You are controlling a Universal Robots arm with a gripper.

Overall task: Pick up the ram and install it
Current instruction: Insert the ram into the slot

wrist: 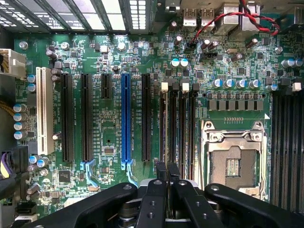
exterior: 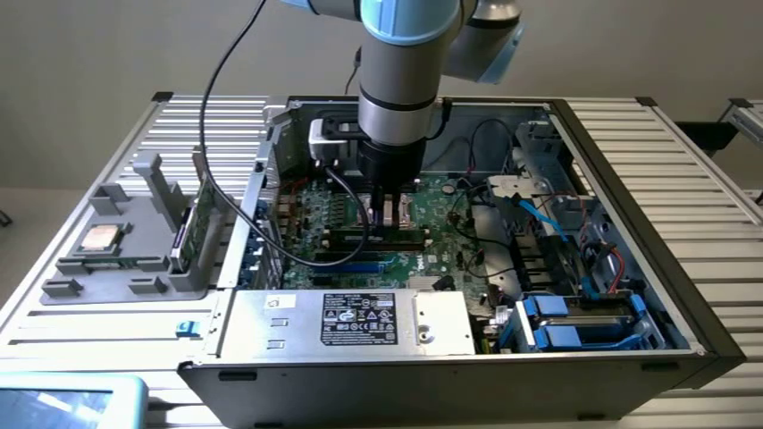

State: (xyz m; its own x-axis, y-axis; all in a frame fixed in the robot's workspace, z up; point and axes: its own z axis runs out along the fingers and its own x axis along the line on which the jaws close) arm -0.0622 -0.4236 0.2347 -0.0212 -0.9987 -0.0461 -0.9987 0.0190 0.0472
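Gripper (wrist: 167, 167): jaws pressed together, low inside computer case (exterior: 698, 349), tips above motherboard memory slots (wrist: 176, 123), beside open processor socket (wrist: 232, 164); any held item indiscernible.

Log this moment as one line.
tool: shut | position: down at memory slots, beside processor socket | ram held: cannot tell

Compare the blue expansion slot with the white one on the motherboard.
The blue expansion slot is narrow, and the white expansion slot is wider. The blue one sits between black slots, while the white one ends the row. They also differ in colour. Both are empty, long and parallel.
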